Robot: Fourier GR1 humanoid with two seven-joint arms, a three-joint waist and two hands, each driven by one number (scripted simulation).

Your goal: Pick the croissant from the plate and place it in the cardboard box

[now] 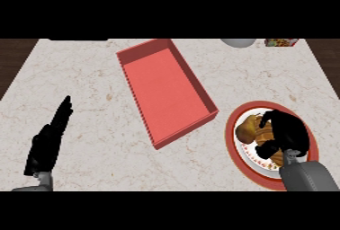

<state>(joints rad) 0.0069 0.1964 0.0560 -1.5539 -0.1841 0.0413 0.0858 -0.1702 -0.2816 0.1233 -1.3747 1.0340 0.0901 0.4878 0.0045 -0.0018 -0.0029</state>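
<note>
Over the plate [240,155] at the counter's right side, my right hand [287,130] sits curled down onto the croissant [254,130], fingers and thumb wrapped round its near half, and its ridged middle shows between them. The croissant lies on the plate's white centre (the rim is a red ring with a speckled border inside it). Just left of the plate, apart from it, the cardboard box [166,90] lies at a slant on the marble counter [86,67], a shallow red tray with low walls. Well to the left, my left hand [48,139] rests near the edge with straight fingers pointing up, holding nothing.
</note>
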